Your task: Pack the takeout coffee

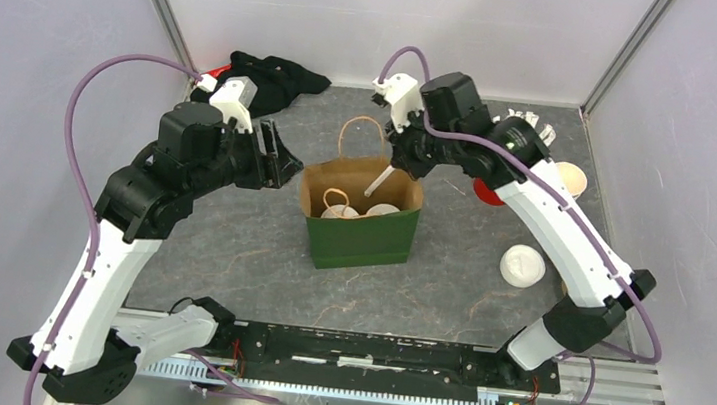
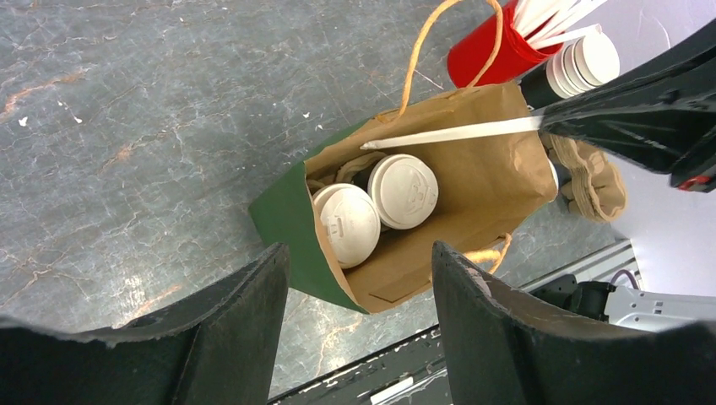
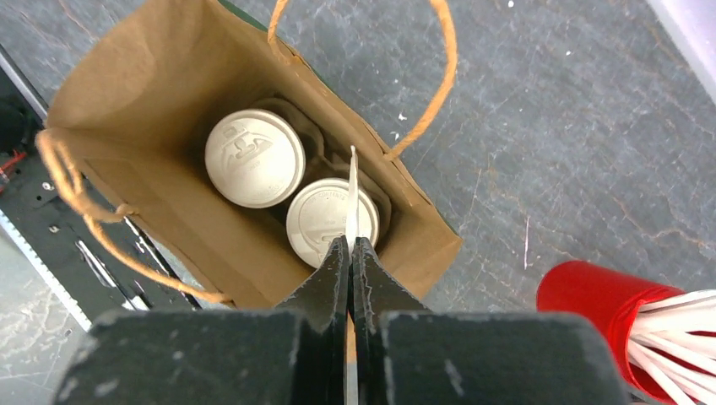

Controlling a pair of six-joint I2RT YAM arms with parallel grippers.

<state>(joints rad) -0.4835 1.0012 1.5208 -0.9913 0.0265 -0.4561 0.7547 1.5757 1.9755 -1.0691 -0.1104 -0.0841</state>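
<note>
A green paper bag (image 1: 361, 235) with a brown inside stands open mid-table. Two takeout coffee cups with white lids sit side by side in it (image 1: 341, 211) (image 1: 383, 209). They also show in the left wrist view (image 2: 348, 224) (image 2: 404, 191) and the right wrist view (image 3: 254, 158) (image 3: 325, 221). My right gripper (image 1: 397, 165) (image 3: 349, 243) is shut on a white wrapped straw (image 3: 352, 196) (image 2: 456, 133), whose tip points down into the bag's mouth over one lid. My left gripper (image 1: 284, 159) (image 2: 359, 248) is open and empty, just left of the bag.
A red cup of straws (image 1: 484, 190) (image 3: 591, 312) stands right of the bag. A stack of lidless cups (image 1: 570, 178) and a loose white lid (image 1: 523, 266) lie at the right. A black cloth (image 1: 272, 78) lies at the back left. The bag's rope handles (image 3: 422, 93) stick up.
</note>
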